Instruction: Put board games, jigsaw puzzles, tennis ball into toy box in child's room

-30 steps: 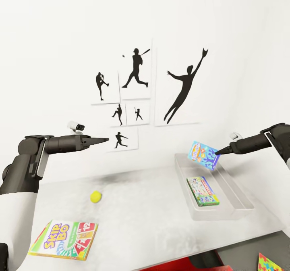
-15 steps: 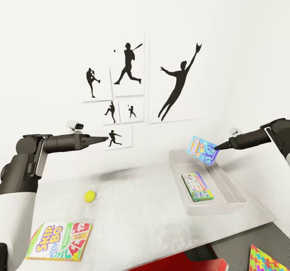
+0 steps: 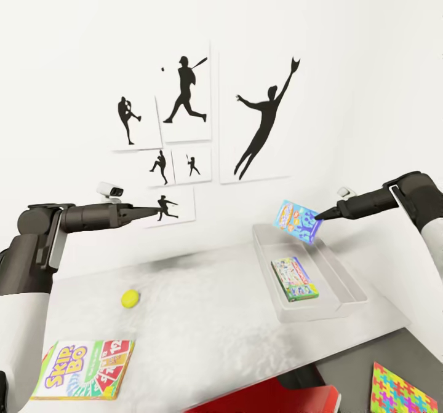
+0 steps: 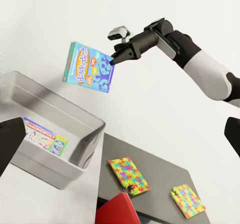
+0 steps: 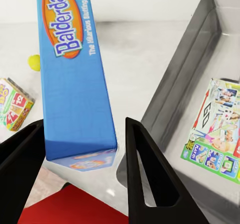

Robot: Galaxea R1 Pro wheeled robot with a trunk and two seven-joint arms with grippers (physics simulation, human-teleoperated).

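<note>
My right gripper (image 3: pixel 319 216) is shut on the blue board game (image 3: pixel 297 221), holding it tilted in the air above the far end of the grey toy box (image 3: pixel 266 264). In the right wrist view the blue box (image 5: pixel 70 69) sits between the fingers (image 5: pixel 145 169). A green-edged board game (image 3: pixel 294 279) lies flat inside the toy box. On the pale table (image 3: pixel 209 321) rest the tennis ball (image 3: pixel 130 298) and the SKIP-BO game (image 3: pixel 83 369). Two jigsaw puzzles (image 4: pixel 128 174) (image 4: pixel 187 200) lie on the dark lower section. My left gripper (image 3: pixel 155 211) hovers open, high above the table.
A white wall with baseball silhouette pictures (image 3: pixel 184 93) stands right behind the table. A red chair (image 3: pixel 264 401) sits under the table's front edge. The toy box (image 4: pixel 85 139) is near the step down to the dark section (image 4: pixel 160 169).
The camera has turned, so the whole scene has slid left and up and more of a puzzle shows. The blue game sits slightly higher over the toy box. The left arm holds its pose.
</note>
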